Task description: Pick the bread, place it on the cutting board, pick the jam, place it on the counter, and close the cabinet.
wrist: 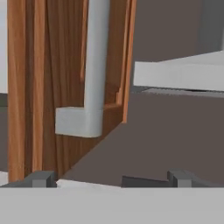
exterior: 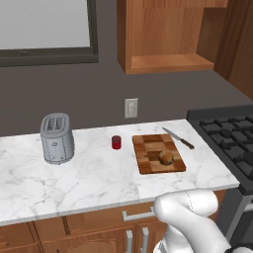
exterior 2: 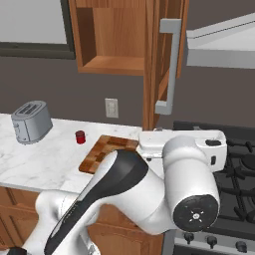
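Left base view: golden-brown bread [exterior: 166,157] sits on checkered cutting board [exterior: 157,153]; red jam [exterior: 116,142] at board's 9 o'clock on marble counter [exterior: 89,173]. Cabinet [exterior 2: 162,60] door open, silver handle [wrist: 89,83] ahead of spread gripper [wrist: 111,178]. No readable writing.

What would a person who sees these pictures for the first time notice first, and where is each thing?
The open cabinet on the wall stands out, its door swung out edge-on with the long silver handle toward the arm. Below it, on the white marble counter, the bread sits on the checkered cutting board, with the red jam standing just left of the board. The gripper is open near the handle's lower end.
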You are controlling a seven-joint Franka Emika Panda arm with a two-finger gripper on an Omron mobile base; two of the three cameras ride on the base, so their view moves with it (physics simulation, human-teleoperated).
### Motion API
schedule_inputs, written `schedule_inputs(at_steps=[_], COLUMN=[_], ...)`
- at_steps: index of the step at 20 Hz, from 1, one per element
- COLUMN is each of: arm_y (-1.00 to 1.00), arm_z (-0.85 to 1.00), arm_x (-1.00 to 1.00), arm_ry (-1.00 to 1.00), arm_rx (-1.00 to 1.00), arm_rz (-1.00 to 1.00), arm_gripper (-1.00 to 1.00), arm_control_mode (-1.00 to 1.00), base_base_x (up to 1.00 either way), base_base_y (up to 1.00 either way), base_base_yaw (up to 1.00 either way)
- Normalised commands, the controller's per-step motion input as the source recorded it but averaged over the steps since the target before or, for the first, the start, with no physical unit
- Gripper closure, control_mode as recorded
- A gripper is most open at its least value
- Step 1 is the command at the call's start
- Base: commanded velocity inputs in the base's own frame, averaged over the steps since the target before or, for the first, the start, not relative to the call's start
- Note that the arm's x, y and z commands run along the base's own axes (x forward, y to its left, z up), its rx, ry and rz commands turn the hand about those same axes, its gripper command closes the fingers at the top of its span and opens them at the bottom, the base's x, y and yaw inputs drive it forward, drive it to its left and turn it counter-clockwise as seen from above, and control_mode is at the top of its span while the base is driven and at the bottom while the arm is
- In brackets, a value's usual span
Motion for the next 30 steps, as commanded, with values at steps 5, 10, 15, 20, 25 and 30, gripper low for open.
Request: schedule_inputs(at_steps=[5, 10, 15, 20, 25, 30], arm_y=[-0.06, -0.02, -0.03, -0.01, 0.0, 0.0], arm_z=[0.16, 0.18, 0.16, 0.15, 0.14, 0.12], arm_x=[0.03, 0.0, 0.0, 0.0, -0.01, -0.12], arm_ry=[0.0, 0.0, 0.0, 0.0, 0.0, 0.0], arm_rx=[0.0, 0.0, 0.0, 0.0, 0.0, 0.0], arm_rz=[0.14, 0.12, 0.11, 0.11, 0.11, 0.11], arm_gripper=[-1.0, -1.0, -1.0, -1.0, -1.0, -1.0], arm_control_mode=[-1.0, -1.0, -1.0, -1.0, -1.0, -1.0], base_base_x=[0.0, 0.0, 0.0, 0.0, 0.0, 0.0], base_base_y=[0.0, 0.0, 0.0, 0.0, 0.0, 0.0], base_base_yaw=[0.0, 0.0, 0.0, 0.0, 0.0, 0.0])
